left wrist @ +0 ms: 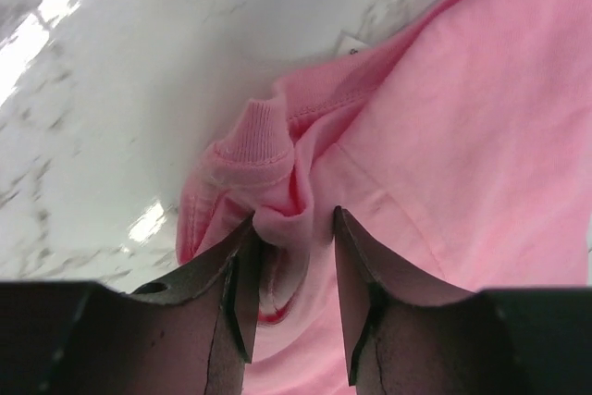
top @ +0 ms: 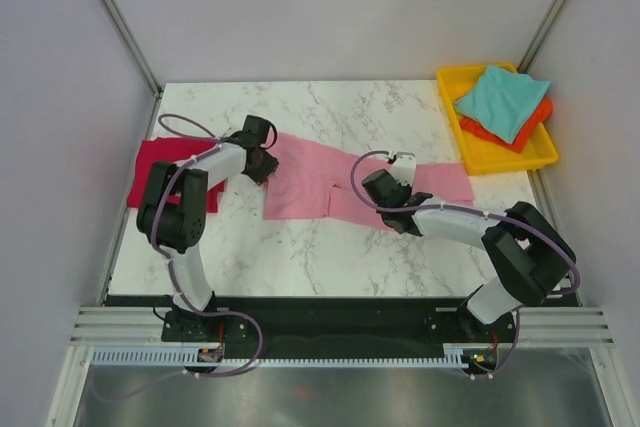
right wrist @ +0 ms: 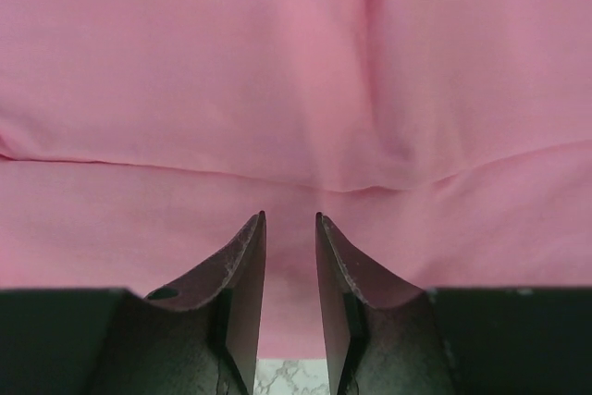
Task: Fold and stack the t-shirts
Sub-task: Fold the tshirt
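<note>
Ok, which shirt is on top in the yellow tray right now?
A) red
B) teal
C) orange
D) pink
B: the teal shirt lies over the orange shirt in the yellow tray, while the pink shirt and the red shirt are out on the table.

White marble table (top: 330, 257), plain pale walls (top: 330, 7), metal corner posts (top: 116, 17).

Marble table (top: 330, 247). A light pink t-shirt (top: 310, 182) lies across its middle, a crimson t-shirt (top: 152, 159) at its left edge. A yellow tray (top: 500, 160) occupies its far right corner.
</note>
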`<state>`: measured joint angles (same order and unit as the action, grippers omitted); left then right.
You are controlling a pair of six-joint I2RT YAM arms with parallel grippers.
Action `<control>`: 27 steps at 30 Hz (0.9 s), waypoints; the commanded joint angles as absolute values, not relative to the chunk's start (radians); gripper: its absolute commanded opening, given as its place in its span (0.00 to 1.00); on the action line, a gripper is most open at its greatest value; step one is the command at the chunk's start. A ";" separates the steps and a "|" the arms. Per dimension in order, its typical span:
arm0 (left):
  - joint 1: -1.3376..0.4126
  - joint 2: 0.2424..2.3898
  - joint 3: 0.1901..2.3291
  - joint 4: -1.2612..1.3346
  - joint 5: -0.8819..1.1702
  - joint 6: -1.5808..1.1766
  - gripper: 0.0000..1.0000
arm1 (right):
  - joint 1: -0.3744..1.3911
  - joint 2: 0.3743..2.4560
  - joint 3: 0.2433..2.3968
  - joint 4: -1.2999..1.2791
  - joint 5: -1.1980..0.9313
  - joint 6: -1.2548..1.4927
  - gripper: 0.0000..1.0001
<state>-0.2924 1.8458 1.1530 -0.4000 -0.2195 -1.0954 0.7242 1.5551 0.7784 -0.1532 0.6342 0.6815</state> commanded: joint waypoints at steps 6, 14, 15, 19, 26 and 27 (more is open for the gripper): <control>-0.191 2.075 1.442 -0.558 -0.242 -1.126 0.42 | 0.612 1.551 0.765 -0.170 0.692 0.716 0.36; -0.100 2.080 1.491 -0.568 -0.248 -1.108 0.41 | 0.572 1.514 0.736 -0.189 0.713 0.764 0.36; -0.100 2.086 1.497 -0.568 -0.252 -1.111 0.40 | 0.566 1.514 0.726 -0.190 0.704 0.772 0.36; -0.101 2.126 1.551 -0.568 -0.203 -1.123 0.38 | 0.555 1.541 0.710 -0.187 0.651 0.787 0.37; -0.100 2.223 1.744 -0.569 -0.238 -1.062 0.37 | 0.607 1.646 0.726 -0.157 0.454 0.784 0.34; -0.100 2.239 1.767 -0.571 -0.245 -1.045 0.37 | 0.627 1.646 0.721 -0.161 0.453 0.796 0.34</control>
<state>-0.0986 2.1937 1.6821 -0.5671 -0.2054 -1.0866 0.5674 1.5932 0.7349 -0.1410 0.6037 0.7624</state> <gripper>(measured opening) 0.375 0.339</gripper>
